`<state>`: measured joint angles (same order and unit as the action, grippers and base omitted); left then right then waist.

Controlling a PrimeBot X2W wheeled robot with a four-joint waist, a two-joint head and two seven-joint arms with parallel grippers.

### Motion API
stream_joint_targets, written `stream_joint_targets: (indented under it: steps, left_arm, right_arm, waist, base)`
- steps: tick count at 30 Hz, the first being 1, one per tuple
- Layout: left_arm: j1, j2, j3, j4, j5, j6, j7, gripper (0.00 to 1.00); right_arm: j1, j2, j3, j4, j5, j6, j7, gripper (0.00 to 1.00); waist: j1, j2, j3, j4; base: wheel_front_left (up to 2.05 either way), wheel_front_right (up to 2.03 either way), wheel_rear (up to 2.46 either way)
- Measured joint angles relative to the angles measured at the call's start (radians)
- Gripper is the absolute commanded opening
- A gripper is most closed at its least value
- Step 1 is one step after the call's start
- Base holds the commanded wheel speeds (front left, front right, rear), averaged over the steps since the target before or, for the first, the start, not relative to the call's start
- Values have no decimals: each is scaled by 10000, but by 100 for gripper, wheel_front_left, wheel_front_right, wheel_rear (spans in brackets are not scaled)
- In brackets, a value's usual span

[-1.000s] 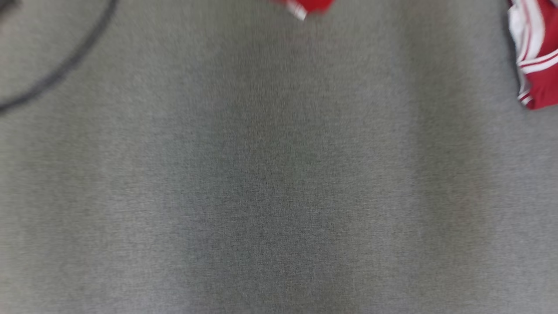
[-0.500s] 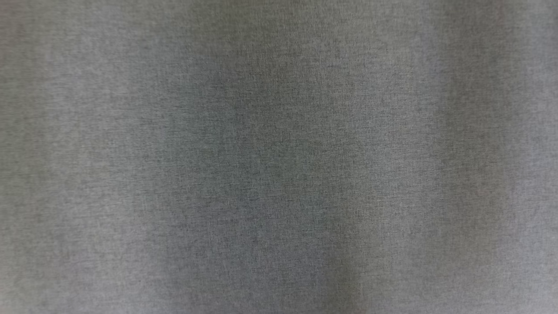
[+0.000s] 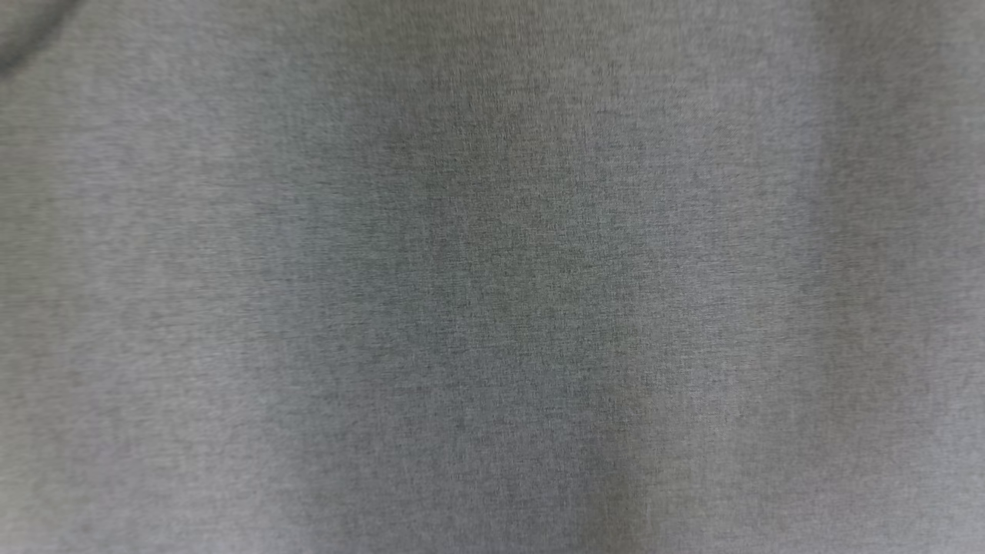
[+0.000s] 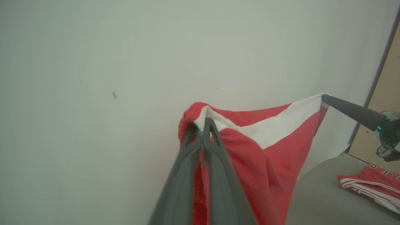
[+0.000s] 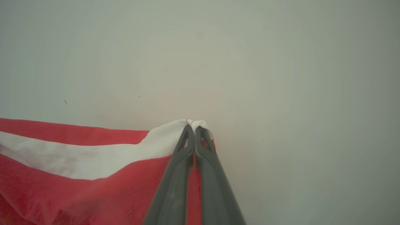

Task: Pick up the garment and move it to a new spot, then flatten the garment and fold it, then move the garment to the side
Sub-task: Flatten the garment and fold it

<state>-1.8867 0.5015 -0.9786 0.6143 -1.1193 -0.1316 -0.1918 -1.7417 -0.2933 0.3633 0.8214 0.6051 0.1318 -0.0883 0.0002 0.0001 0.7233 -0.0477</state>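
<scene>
While left gripper (image 4: 203,124) and right gripper (image 5: 194,126) clench garment (image 4: 275,147), bottom cut off (both views)

The left gripper (image 4: 203,126) has long, tapered dark-grey fingers with triangular cut-outs near the tips. The right gripper (image 5: 193,126) matches; a green light (image 4: 379,127) glows at its base.

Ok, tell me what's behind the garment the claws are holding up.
A plain pale wall stands behind the garment. The stretch of wall directly behind the hanging cloth is covered, so it cannot be seen.
</scene>
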Motion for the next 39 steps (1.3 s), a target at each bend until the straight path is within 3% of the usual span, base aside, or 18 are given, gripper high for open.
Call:
stream_joint_targets:
  steps: [7,11,16,22,28,39]
  left_arm:
    - [2903,579,127,-788,-146,36,-665,0]
    - [5009,840,740,-1987,67,420,-681,0]
    - [8454,857,1674,-4027,1011,1034,-704,0]
    - [11349,779,2096,-5496,1862,1381,-706,0]
    - [13721,637,2428,-6088,2554,1452,-706,0]
    - [16340,439,2692,-6046,3453,1099,-706,0]
  right_arm:
    - [3010,-430,817,-1329,836,0,-460,0]
    - [4967,-871,1095,-2364,1058,0,-441,0]
    - [7906,-1450,957,-4115,1250,0,-253,0]
    - [10800,-1695,157,-5674,1135,0,123,0]
    - [13506,-1475,-616,-6939,617,0,598,0]
    - [17494,-610,-1781,-8832,-21,0,1595,0]
  waist:
    - [-4,-2,-730,57]
    - [-4,-2,-1288,64]
    - [-4,-2,-2192,80]
    - [-5,-4,-3080,86]
    - [-5,-4,-3870,86]
    - [-4,-4,-5109,201]
  base:
    - [0,0,0]
    - [0,0,0]
    - [0,0,0]
    - [0,0,0]
    - [0,0,0]
    - [0,0,0]
